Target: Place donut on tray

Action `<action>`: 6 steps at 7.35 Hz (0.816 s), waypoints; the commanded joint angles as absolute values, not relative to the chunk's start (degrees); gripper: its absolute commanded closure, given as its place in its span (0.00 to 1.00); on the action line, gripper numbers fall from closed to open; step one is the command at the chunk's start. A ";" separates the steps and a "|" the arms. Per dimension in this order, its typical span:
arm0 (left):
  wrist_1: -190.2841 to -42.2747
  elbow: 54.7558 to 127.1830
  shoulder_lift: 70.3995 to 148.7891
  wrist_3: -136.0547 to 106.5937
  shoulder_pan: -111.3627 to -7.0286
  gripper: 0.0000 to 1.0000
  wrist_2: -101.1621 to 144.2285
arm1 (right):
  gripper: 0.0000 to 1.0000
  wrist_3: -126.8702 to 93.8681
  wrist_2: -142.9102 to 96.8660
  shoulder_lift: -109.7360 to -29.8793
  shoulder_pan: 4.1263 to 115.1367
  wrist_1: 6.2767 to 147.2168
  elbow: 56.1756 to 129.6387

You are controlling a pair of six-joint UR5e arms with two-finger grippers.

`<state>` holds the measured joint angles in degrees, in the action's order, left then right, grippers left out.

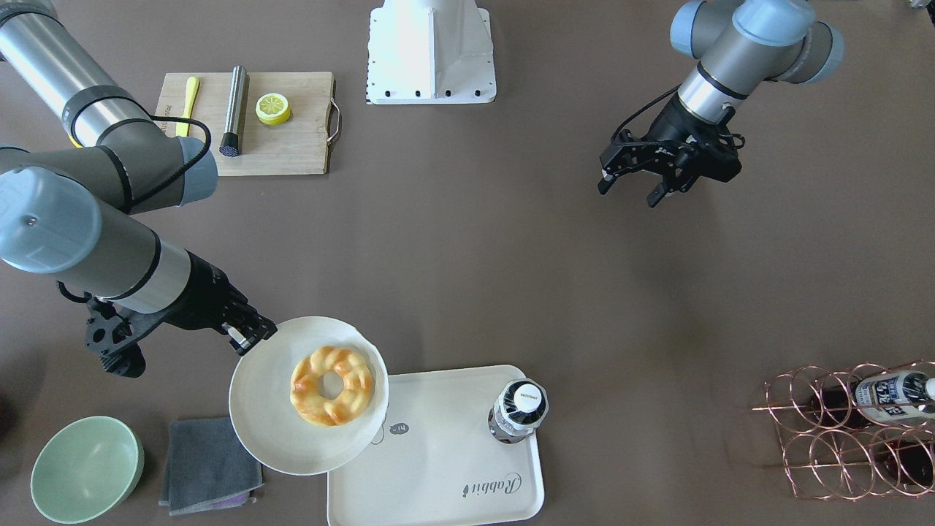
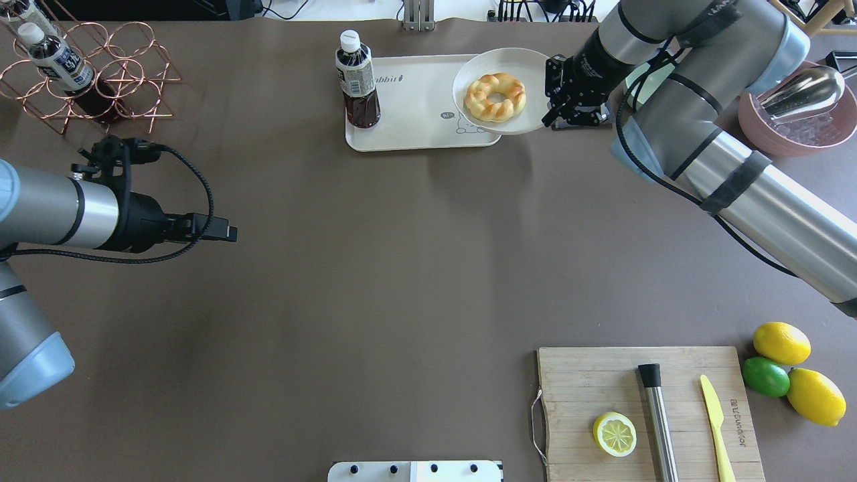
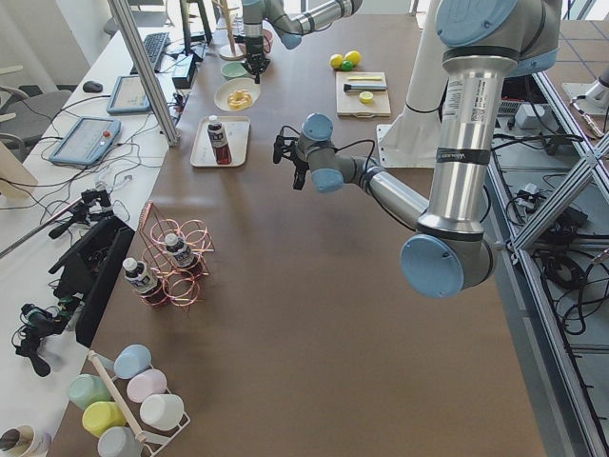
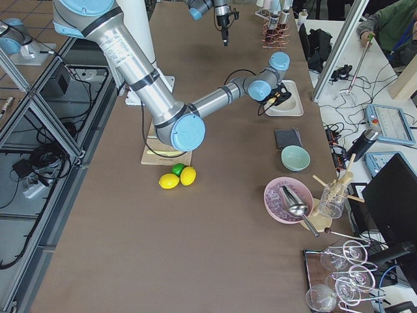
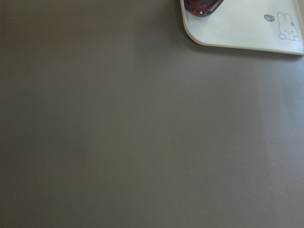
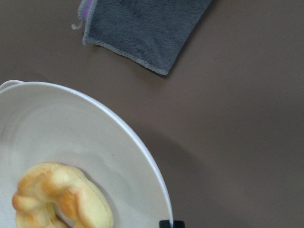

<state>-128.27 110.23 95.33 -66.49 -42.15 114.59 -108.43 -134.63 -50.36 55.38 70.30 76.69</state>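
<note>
The donut (image 1: 332,385) (image 2: 495,97) (image 6: 61,199), a golden braided ring, lies on a round white plate (image 1: 270,416) (image 2: 529,67) (image 6: 71,128). My right gripper (image 1: 248,340) (image 2: 550,94) is shut on the plate's rim. The plate overlaps the corner of the cream tray (image 1: 445,467) (image 2: 415,110) (image 5: 237,28) that carries the rabbit drawing. My left gripper (image 1: 632,186) (image 2: 227,231) is open and empty, far from the tray, over bare table.
A dark drink bottle (image 1: 518,409) (image 2: 357,84) stands on the tray. A grey cloth (image 1: 208,464) and a green bowl (image 1: 86,467) lie beside the plate. A cutting board (image 2: 643,408) with a lemon half, and a copper wire rack (image 1: 855,431), are farther off.
</note>
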 commanded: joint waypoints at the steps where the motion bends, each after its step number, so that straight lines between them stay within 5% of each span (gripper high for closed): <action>1: -131.92 104.71 91.59 -54.20 -53.39 0.02 126.07 | 1.00 -113.98 -129.65 -41.06 52.04 67.79 66.47; 5: -131.22 88.47 91.40 -24.87 -73.86 0.02 141.21 | 1.00 -120.76 -122.08 -34.72 48.17 58.01 54.85; 6: -130.96 83.89 91.67 -17.56 -78.18 0.02 143.07 | 0.68 -120.15 -120.95 -34.80 47.64 55.83 54.84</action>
<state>-131.39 91.99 91.21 -30.66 -69.97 138.63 -120.11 -123.04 -35.91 48.70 58.59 56.34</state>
